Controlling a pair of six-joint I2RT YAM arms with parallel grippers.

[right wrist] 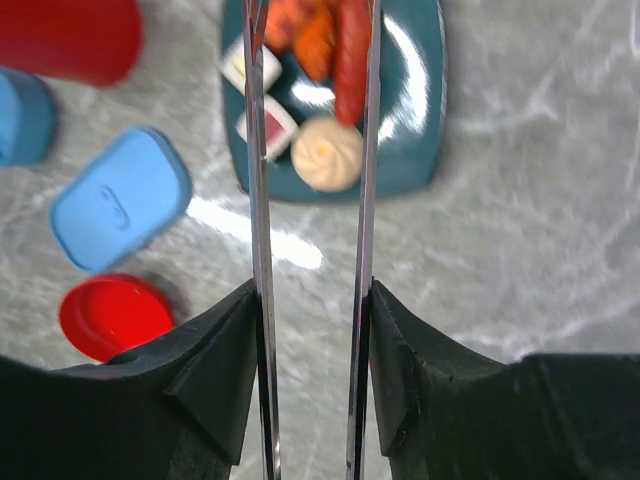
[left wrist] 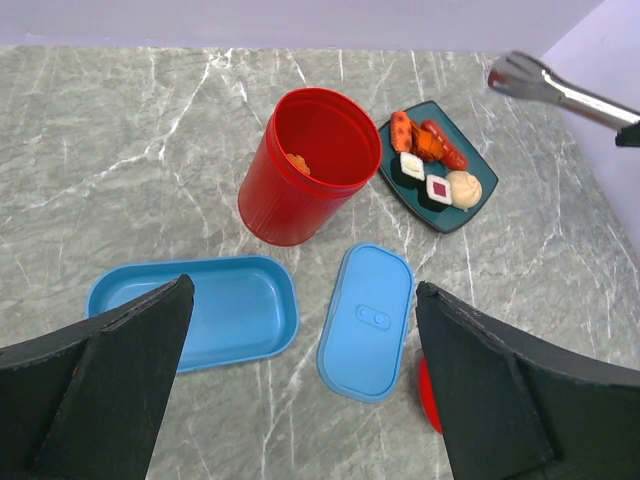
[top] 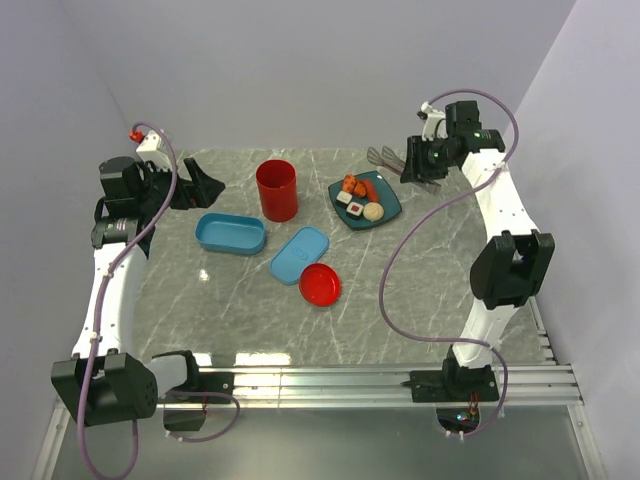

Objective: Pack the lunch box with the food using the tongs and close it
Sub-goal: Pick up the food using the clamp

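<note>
Two-arm tongs (right wrist: 258,200) in rt claw (right wrist: 312,300), straight out, tips twd food (right wrist: 325,152)

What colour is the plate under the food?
The plate is dark teal. It shows best in the right wrist view.

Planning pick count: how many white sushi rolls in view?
2. Both on the teal plate: the plain white-topped roll beside the orange chunks, the red-centred roll next to the beige ball. The red cup could hide more; its inside shows only partly.
</note>
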